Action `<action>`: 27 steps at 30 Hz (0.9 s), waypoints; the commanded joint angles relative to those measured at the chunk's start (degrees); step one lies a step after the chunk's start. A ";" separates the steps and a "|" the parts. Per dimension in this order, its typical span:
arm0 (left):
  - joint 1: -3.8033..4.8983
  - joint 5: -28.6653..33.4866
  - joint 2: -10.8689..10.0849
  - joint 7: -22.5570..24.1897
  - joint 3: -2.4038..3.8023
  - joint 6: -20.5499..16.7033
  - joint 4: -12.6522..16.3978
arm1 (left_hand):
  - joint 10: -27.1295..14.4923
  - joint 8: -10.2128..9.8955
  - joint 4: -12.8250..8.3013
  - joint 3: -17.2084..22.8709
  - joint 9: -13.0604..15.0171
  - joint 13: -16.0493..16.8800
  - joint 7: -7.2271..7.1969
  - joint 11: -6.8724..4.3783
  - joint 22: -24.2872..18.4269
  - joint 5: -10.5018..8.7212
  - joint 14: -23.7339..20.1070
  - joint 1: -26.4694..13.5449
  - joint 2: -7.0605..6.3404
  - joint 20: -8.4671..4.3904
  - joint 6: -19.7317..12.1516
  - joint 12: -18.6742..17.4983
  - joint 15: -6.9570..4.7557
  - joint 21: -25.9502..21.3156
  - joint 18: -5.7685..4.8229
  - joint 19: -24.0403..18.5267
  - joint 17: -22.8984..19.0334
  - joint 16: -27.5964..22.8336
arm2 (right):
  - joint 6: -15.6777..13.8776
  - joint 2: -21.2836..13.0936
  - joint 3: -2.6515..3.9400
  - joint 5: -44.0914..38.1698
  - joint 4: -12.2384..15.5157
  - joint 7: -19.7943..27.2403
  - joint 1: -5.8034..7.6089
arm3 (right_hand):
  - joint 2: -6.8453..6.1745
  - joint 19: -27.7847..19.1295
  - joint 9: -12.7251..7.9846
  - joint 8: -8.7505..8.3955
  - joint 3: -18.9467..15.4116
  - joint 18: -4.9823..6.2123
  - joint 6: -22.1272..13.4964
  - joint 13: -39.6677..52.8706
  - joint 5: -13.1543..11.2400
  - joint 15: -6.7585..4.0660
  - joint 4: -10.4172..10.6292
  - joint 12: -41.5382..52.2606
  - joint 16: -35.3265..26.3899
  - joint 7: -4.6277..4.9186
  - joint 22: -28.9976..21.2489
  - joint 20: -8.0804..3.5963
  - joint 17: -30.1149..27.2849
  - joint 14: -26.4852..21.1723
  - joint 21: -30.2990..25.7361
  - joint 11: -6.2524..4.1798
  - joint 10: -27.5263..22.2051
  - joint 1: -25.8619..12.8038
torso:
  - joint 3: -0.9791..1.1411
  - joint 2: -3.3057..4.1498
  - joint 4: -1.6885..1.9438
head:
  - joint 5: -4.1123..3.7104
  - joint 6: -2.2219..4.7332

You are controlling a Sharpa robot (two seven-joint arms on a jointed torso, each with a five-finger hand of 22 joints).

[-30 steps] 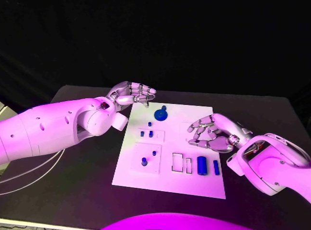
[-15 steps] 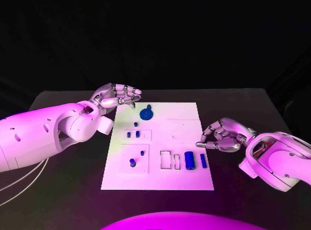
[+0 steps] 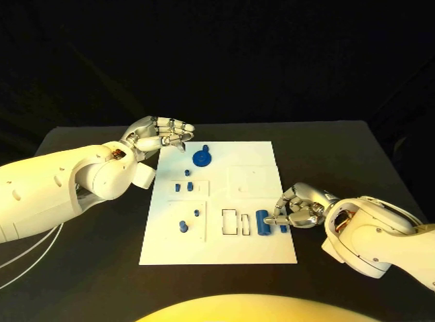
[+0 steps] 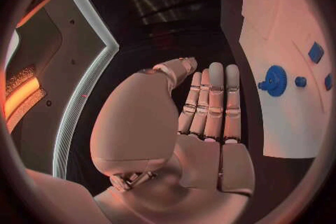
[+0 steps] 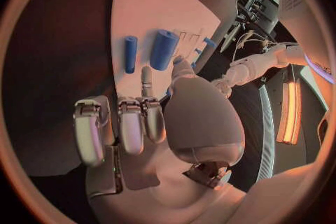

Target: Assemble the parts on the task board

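Assembly unfinished: blue parts lie loose on the board at desk centre; the right hand hovers beside them, fingers curled, empty; the left hand likewise empty at the far corner.

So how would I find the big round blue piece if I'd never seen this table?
Look at the white task board in the middle of the black table. Go to its far end, near the left hand. There sits the round blue piece, a wide disc, unlike the small pegs and long bars elsewhere on the board.
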 commanded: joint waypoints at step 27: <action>0.00 0.48 -0.67 0.09 0.03 1.09 0.53 | -0.39 0.42 0.09 -0.34 -0.09 -0.15 -0.10 0.05 -0.08 0.10 0.08 -0.41 0.51 0.47 -0.14 0.32 0.10 -0.36 0.69 -0.09 -0.05 -0.25 | 1.98 5.82 -0.13 -4.35 -2.68 -7.73 -2.11 | 0.90 6.07 0.84 2.07 4.44 -0.79 2.35 14.63 3.37 -1.18 -0.27 1.52 0.63 -1.49 15.10 -1.17 15.06 6.07 0.20 -1.22 5.86 2.91 | -0.08 -0.01 -0.08 | 0.57 -0.36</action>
